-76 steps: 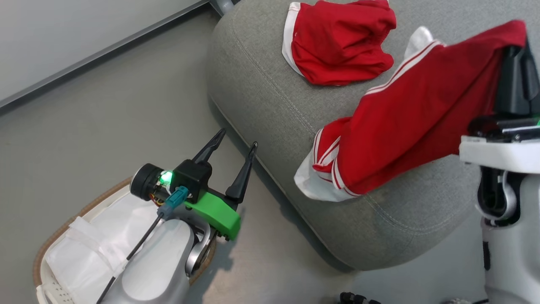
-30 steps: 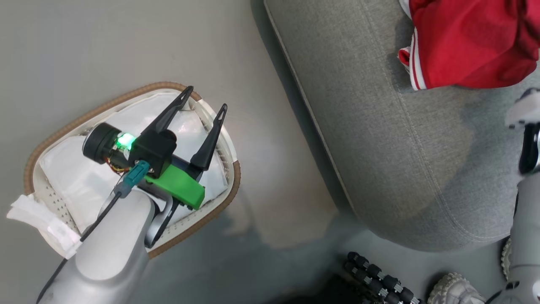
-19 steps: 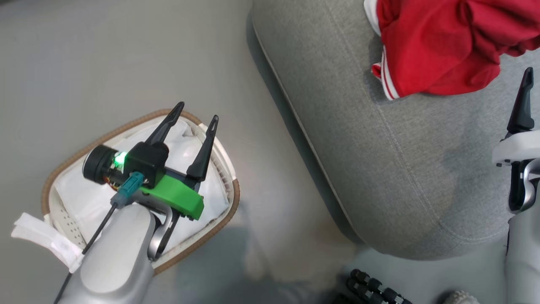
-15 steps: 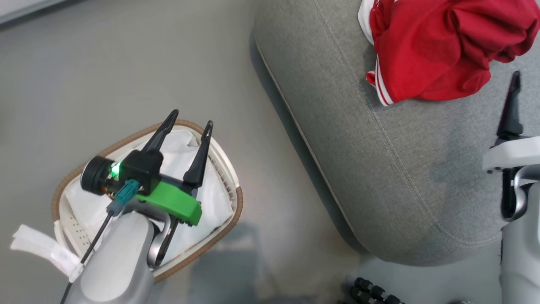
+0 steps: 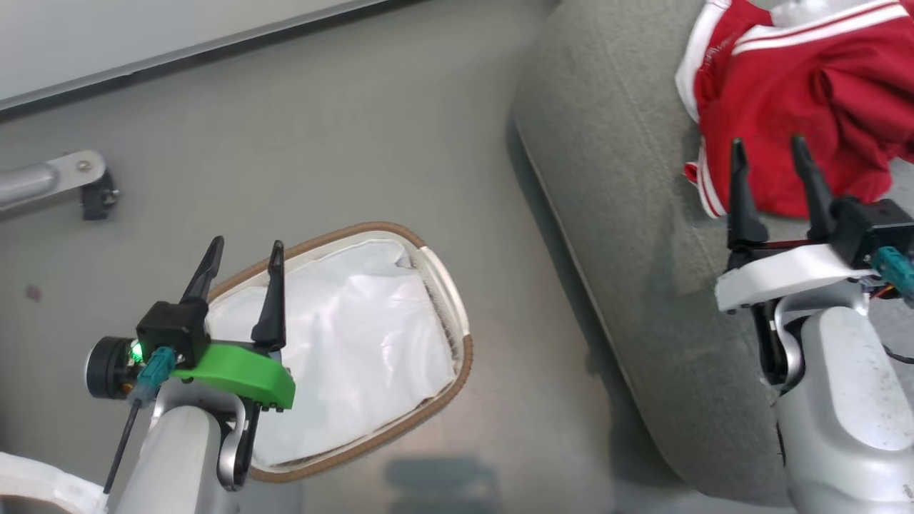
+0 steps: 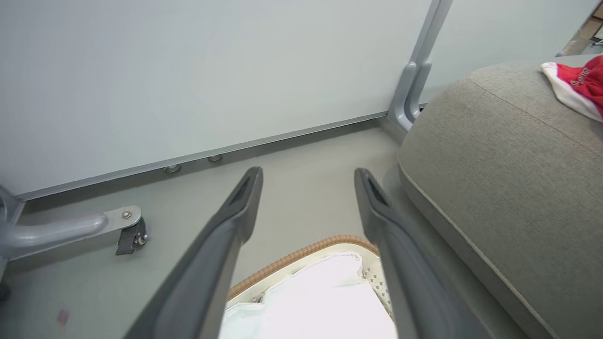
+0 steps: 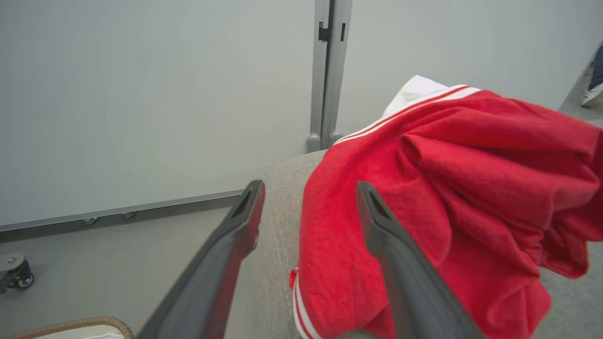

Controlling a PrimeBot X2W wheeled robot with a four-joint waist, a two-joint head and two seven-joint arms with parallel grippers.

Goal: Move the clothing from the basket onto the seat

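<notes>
Fingers of the right gripper (image 5: 767, 143) are spread wide, with nothing held. Whether their tips touch the red clothing (image 5: 807, 86), heaped on the grey seat (image 5: 628, 235) at far right, cannot be told. The left gripper (image 5: 246, 244) is spread too, empty, by the basket (image 5: 465, 357). The clothing is cut off at the frame edge.

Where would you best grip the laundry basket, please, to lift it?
Probably by the brown woven rim of the basket, from above, one finger inside, one outside: it sits upright and open, rim facing up, white liner slack inside.
</notes>
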